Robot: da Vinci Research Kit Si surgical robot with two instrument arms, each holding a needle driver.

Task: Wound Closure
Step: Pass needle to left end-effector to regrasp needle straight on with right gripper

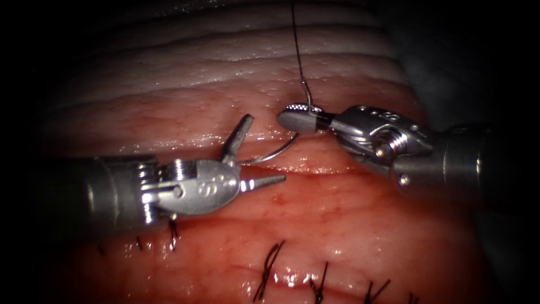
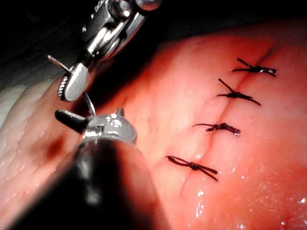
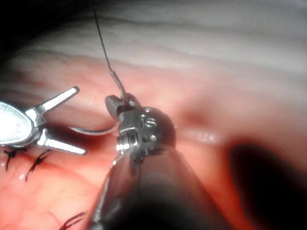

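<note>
Steel right tool clamps the curved silver needle near its thread end, above the glistening pink tissue; needle tip hidden behind the wide-open, empty left tool; thin dark thread runs up, cut off at the edge

Two pincers: left, right; one needle; one thread; more than four stitches.

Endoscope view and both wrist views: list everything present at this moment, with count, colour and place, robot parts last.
tissue: one, pink-red, under both tools.
cut: one open slit, between the tools.
needle: one, silver, curved, held near its thread end by the right gripper, arcing toward the left gripper, above the cut.
thread: one, dark, rising from the needle's end.
stitches: at least four, dark, knotted along a closed line.
left gripper: open, holding nothing.
right gripper: shut on the needle.
</note>
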